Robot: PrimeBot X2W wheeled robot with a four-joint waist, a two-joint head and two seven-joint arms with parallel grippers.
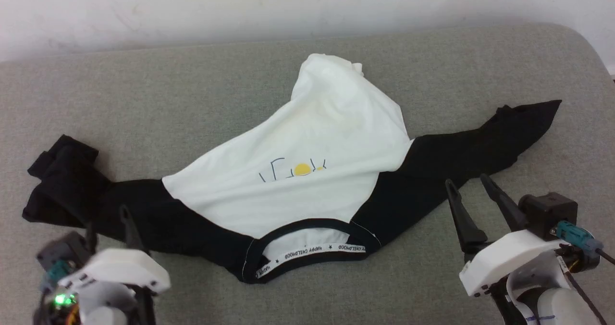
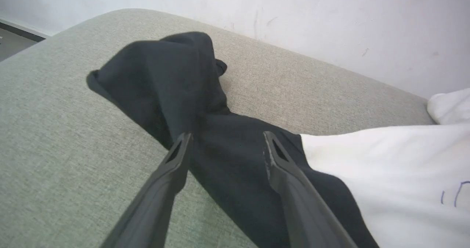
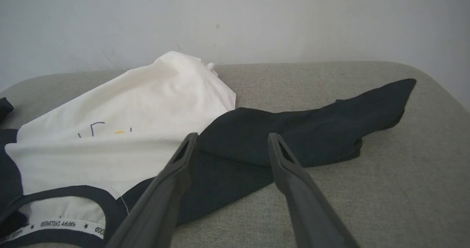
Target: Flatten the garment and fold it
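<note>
On the cushion (image 1: 192,84), shirt (image 1: 307,171) lies collar (image 1: 307,255) toward you, hem (image 1: 331,70) heaped, one sleeve (image 1: 62,181) crumpled. Left claw (image 2: 227,135) wide open, empty, over that sleeve; right claw (image 1: 466,181) likewise, beside the other sleeve (image 1: 480,142). Pinch doubled cloth and you lock creases in.

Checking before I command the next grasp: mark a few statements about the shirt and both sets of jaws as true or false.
1. The garment lies with its neck opening nearest the robot. True.
2. The sleeve on the robot's left is stretched out flat. False: it is bunched in a heap.
3. The right jaws are shut on the sleeve on the robot's right. False: they stand open and hold nothing.
4. The left jaws stand open. True.
5. The yellow-dot print faces up. True.
</note>
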